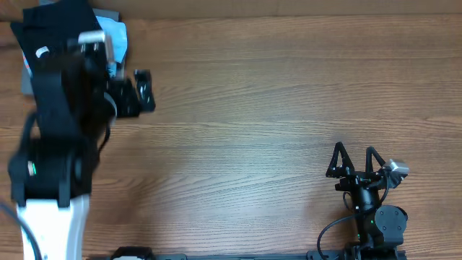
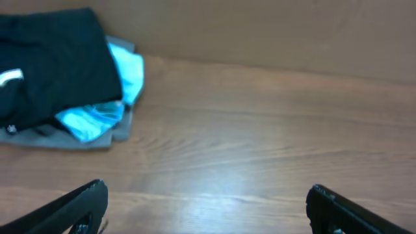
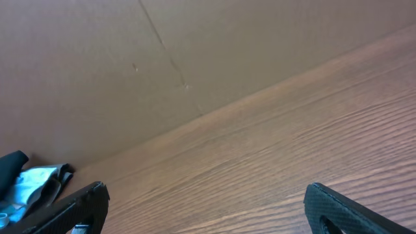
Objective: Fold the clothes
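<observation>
The clothes, a black T-shirt (image 1: 61,29), lie folded on top of a small pile at the table's far left corner. In the left wrist view the T-shirt (image 2: 52,58) fills the upper left, with a small white label (image 2: 10,78) showing. My left arm covers part of the shirt from above. My left gripper (image 1: 144,87) (image 2: 207,195) hangs just right of the pile, open and empty over bare wood. My right gripper (image 1: 354,152) (image 3: 207,192) rests near the front right, open and empty. A dark edge of the T-shirt (image 3: 10,162) shows far off at its lower left.
Under the black shirt lie a light blue shirt (image 1: 115,36) (image 2: 127,65) (image 3: 32,185) and a grey folded garment (image 2: 84,138). A brown cardboard wall (image 2: 260,32) (image 3: 97,65) stands along the table's far edge. The wooden table (image 1: 253,108) stretches between the two arms.
</observation>
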`<state>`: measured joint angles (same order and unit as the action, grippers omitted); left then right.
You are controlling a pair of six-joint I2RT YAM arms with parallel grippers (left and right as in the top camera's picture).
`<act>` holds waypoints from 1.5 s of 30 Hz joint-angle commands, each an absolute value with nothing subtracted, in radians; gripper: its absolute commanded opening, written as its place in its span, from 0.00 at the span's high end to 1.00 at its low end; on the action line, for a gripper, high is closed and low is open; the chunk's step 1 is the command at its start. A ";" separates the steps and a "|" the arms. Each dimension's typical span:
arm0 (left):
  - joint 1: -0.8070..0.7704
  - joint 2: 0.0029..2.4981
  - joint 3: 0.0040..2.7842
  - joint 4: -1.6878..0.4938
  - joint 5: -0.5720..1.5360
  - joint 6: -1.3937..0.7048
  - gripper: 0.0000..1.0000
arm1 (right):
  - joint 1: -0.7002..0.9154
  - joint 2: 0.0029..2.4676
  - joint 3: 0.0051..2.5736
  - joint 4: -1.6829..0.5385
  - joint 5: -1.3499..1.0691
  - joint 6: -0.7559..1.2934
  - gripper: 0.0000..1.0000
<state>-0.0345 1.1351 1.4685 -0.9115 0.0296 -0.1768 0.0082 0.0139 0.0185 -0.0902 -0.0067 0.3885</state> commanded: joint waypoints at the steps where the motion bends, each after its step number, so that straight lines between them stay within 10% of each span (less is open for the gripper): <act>1: 0.010 0.984 1.266 -0.822 -0.004 -0.165 0.00 | 0.014 0.008 0.008 -0.084 0.007 0.389 0.00; 18: 0.065 0.268 0.370 -0.306 0.122 -0.165 0.00 | 0.014 0.008 0.008 -0.084 0.007 0.389 0.00; 45: 0.065 0.003 0.005 0.076 0.077 -0.164 0.00 | 0.014 0.008 0.008 -0.084 0.007 0.389 0.00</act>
